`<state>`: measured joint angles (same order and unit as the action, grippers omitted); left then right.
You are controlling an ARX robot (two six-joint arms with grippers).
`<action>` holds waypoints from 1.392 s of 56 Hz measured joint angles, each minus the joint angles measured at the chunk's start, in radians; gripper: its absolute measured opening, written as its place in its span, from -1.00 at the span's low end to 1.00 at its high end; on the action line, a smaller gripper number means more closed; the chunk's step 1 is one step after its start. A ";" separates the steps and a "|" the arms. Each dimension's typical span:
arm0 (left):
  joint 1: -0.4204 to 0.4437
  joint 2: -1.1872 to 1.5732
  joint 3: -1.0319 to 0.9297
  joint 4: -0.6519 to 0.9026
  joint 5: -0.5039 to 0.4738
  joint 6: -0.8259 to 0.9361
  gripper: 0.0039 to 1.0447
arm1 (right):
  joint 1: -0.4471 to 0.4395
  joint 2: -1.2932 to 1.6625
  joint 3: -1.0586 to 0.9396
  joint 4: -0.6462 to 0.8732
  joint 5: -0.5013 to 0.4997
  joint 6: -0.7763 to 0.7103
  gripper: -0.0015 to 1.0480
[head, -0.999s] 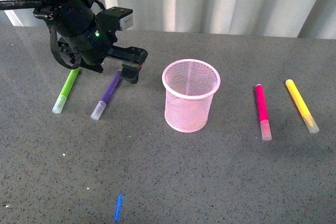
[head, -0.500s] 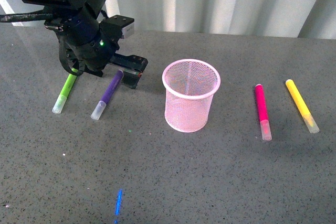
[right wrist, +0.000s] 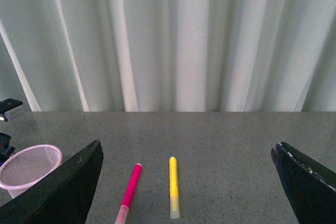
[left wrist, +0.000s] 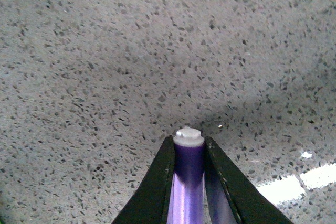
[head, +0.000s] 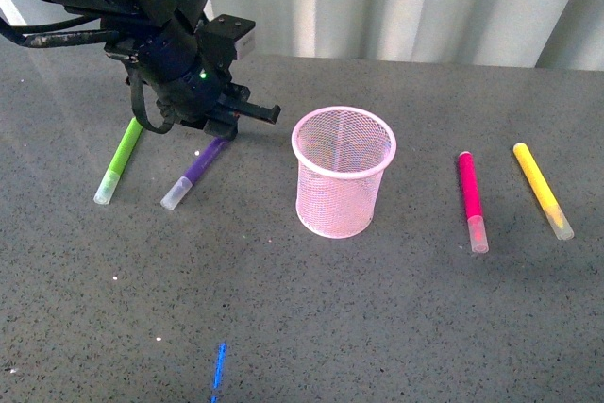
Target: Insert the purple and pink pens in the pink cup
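My left gripper (head: pixel 219 131) is shut on the far end of the purple pen (head: pixel 192 171), left of the pink cup (head: pixel 343 172). The pen slants down toward its clear cap, which rests on or near the table. In the left wrist view the purple pen (left wrist: pixel 188 174) sits clamped between the two black fingers (left wrist: pixel 160 179), its white end cap showing past the tips. The pink pen (head: pixel 470 197) lies on the table right of the cup, also in the right wrist view (right wrist: pixel 129 191). My right gripper (right wrist: pixel 186 182) is open and empty, out of the front view.
A lime-green marker (head: pixel 119 160) lies left of the purple pen, partly under the left arm. A yellow marker (head: pixel 542 190) lies right of the pink pen, also in the right wrist view (right wrist: pixel 173 186). A blue light streak (head: pixel 218 371) shows near the table's front. Curtains hang behind the table.
My left gripper has swung right over the purple pen's far end and shut on it. The pen's gripped end has lifted slightly; its cap end has shifted a little.
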<state>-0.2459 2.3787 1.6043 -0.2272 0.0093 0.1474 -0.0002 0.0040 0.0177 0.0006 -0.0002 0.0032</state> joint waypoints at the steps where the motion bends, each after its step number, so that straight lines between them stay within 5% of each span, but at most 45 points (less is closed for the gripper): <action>1: 0.003 -0.005 -0.002 0.011 0.001 -0.009 -0.77 | 0.000 0.000 0.000 0.000 0.000 0.000 0.86; 19: 0.023 -0.087 -0.047 0.109 -0.007 -0.043 -0.77 | 0.000 0.000 0.000 0.000 0.000 0.000 0.86; 37: 0.033 -0.355 -0.258 0.581 0.008 -0.293 -0.77 | 0.000 0.000 0.000 0.000 0.000 0.000 0.86; 55: -0.109 -0.599 -0.579 1.051 0.008 -0.583 -0.78 | 0.000 0.000 0.000 0.000 0.000 0.000 0.86; 78: -0.201 -0.404 -0.668 1.299 -0.055 -0.616 -0.78 | 0.000 0.000 0.000 0.000 0.000 0.000 0.86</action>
<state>-0.4473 1.9747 0.9363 1.0721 -0.0460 -0.4683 -0.0002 0.0040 0.0177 0.0006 0.0002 0.0032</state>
